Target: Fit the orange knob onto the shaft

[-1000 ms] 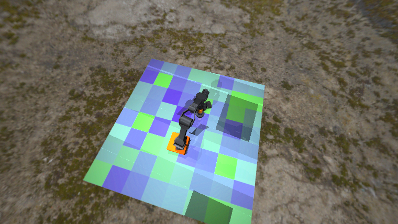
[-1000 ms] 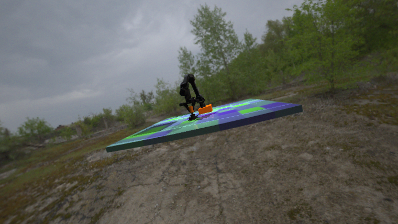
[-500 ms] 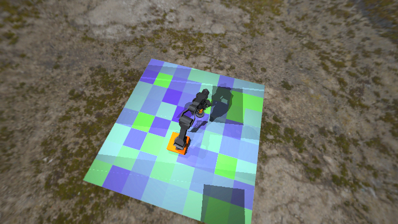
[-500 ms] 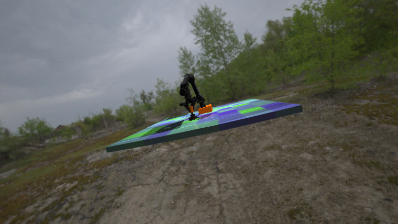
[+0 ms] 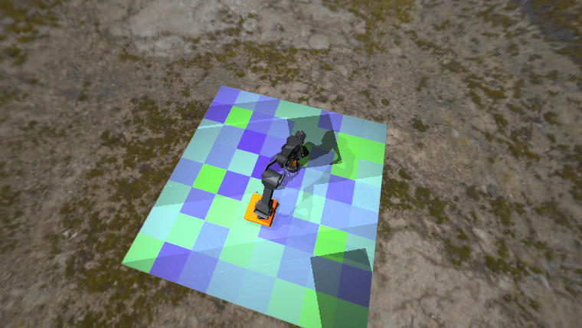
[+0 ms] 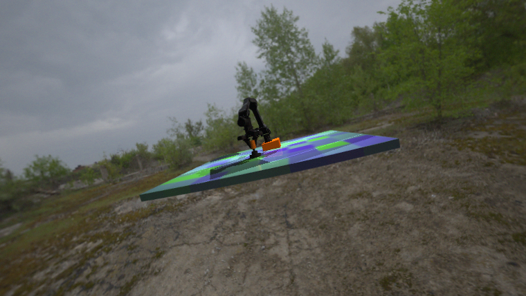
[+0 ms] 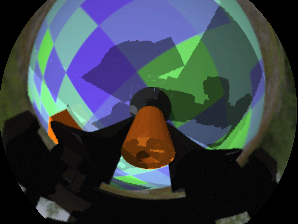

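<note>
The orange knob is between the fingers of my gripper, which is shut on it. The knob is roughly upright over the dark round pedestal. In the exterior view a narrow dark part shows between the knob's lower end and the wide pedestal base, so the knob is not down against the base. Whether the shaft's tip is inside the hole, or only touches the knob, I cannot tell. The flat sides of shaft and hole are hidden.
The arm stands on an orange base plate a short way from the pedestal. Both are on a square checkered board in green, blue and purple. Dark shadows lie across the board around the pedestal.
</note>
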Controlling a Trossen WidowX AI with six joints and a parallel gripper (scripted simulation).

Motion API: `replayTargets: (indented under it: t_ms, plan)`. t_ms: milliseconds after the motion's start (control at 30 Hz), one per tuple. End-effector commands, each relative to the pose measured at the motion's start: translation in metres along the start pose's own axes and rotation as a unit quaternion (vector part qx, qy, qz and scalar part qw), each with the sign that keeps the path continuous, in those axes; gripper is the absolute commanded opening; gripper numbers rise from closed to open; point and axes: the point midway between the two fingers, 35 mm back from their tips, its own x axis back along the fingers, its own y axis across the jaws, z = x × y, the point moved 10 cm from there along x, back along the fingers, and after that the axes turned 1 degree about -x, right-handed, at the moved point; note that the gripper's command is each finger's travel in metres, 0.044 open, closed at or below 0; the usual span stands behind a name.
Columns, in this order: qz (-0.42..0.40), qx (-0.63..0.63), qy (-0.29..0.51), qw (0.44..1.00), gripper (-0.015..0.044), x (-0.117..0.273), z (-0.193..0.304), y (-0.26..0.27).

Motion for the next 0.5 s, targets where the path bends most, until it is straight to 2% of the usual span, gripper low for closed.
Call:
replayTargets:
  t_ms: [0,467]
  plan:
    - [-0.001,0.002,-0.002,1.0,0.0,-0.0005,-0.0002,-0.0003]
    - [-0.001,0.014,-0.002,1.0,0.0,0.0048,-0.0012,-0.0016]
